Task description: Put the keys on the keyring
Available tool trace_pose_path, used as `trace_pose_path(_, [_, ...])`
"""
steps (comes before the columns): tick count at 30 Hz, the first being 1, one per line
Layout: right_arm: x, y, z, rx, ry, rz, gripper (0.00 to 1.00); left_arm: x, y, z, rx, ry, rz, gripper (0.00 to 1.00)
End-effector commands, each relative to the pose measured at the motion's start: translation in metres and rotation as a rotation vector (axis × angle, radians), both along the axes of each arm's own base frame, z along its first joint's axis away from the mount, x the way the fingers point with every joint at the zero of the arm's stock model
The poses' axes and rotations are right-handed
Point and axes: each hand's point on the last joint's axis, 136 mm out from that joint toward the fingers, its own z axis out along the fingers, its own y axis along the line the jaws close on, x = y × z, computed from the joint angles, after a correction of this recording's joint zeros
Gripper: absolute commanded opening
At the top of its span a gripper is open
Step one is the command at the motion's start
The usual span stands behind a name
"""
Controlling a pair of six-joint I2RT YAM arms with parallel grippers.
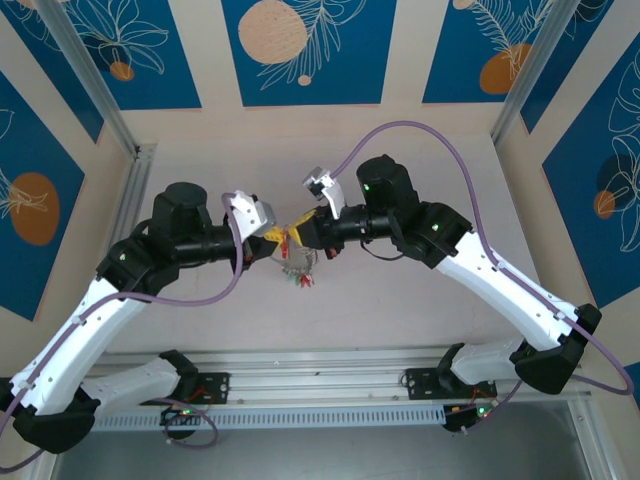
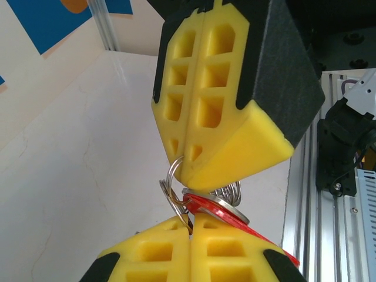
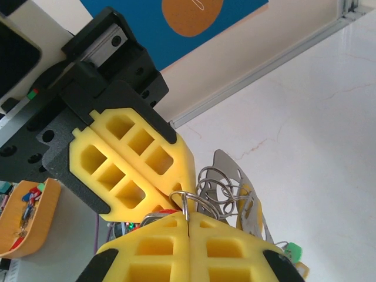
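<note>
pale table; both end effectors pinch keyring, keys dangling below

Robotics lab test cell: white table framed by aluminium posts, blue leaf-print wall panels, two robot arms bolted to a metal rail.

A pale, faintly veined white tabletop carries a silvery aluminium rail along its near edge, where the left arm's black base and the right arm's black base sit.
</note>
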Motion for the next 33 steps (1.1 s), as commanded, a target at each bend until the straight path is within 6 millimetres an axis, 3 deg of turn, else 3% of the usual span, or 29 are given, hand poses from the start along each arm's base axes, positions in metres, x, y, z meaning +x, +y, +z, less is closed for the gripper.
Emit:
trace_pose_path(1, [0.012, -0.003, 0.009, -0.004, 0.01, -0.05, 0.0, -0.016, -0.002, 0.029, -0.046, -0.086, -0.058, 0.0])
trace_pose_path(8, [0.015, -0.002, 0.001, -0.052, 0.059, -0.062, 0.0, -0.02, -0.002, 0.028, -0.028, -0.106, -0.069, 0.0])
trace_pose_path(14, [0.006, -0.009, 0.006, -0.035, 0.022, -0.04, 0.0, -0.015, -0.001, 0.026, -0.014, -0.115, -0.049, 0.0])
trace_pose_path(22, [-0.037, -0.028, 0.047, 0.12, -0.13, 0.095, 0.0, -0.01, 0.001, 0.025, -0.006, -0.122, -0.018, 0.0])
trace_pose_path(33, [-0.061, -0.018, 0.042, 0.165, -0.066, 0.223, 0.0, -0.011, 0.001, 0.035, -0.037, -0.147, -0.02, 0.0])
